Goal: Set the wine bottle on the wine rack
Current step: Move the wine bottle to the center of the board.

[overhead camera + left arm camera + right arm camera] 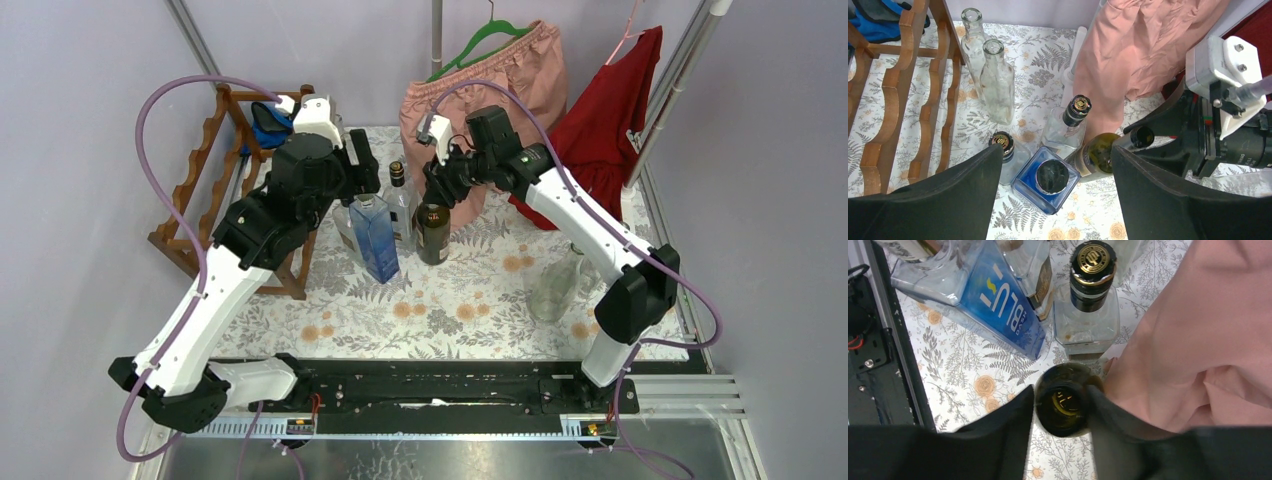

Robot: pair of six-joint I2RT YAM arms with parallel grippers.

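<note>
2 white-and-black arms [215, 300], looping purple cables [150, 110], black jaws

The floral-clothed table [450, 320] carries the wine rack [195, 205], the wine bottle [432, 232], a blue bottle [375, 238] and clear bottles [553, 288].

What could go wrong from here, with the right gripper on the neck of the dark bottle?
1. The right gripper holds the wine bottle only at its mouth; it may slip or swing.
2. The clear bottle and blue bottle stand close; a swing could topple them.
3. The pink shorts hang right beside it and may snag.
</note>
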